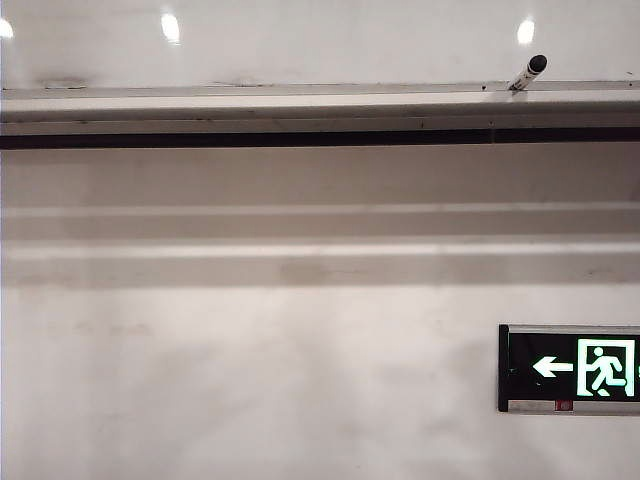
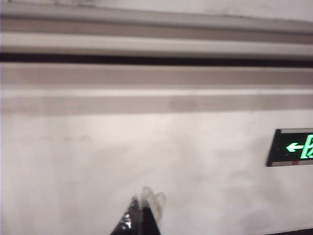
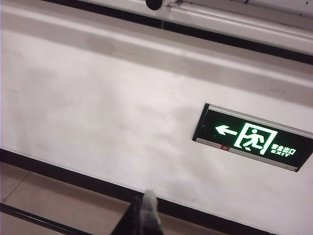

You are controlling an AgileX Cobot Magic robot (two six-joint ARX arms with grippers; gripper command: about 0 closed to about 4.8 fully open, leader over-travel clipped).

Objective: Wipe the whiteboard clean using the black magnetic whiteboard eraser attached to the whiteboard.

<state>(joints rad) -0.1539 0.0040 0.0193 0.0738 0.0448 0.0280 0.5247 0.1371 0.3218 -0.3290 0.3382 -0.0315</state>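
Note:
The whiteboard (image 1: 320, 40) is a glossy white strip along the top of the exterior view, mirroring round lights, with faint grey smears near its lower edge. Its silver tray rail (image 1: 300, 95) runs the full width below it. The black eraser is out of view in every frame. My left gripper (image 2: 144, 205) shows only as blurred dark fingertips pressed together, in front of the bare wall below the rail (image 2: 146, 22). My right gripper (image 3: 145, 203) is shut on nothing, hanging low over the floor near the wall's black baseboard (image 3: 73, 178). Neither gripper appears in the exterior view.
A marker with a black cap (image 1: 527, 73) leans on the rail at the right. A black-framed green exit sign (image 1: 580, 368) is mounted on the matte wall at the lower right, also in the wrist views (image 2: 293, 147) (image 3: 254, 137). Brown floor (image 3: 58, 200) lies below.

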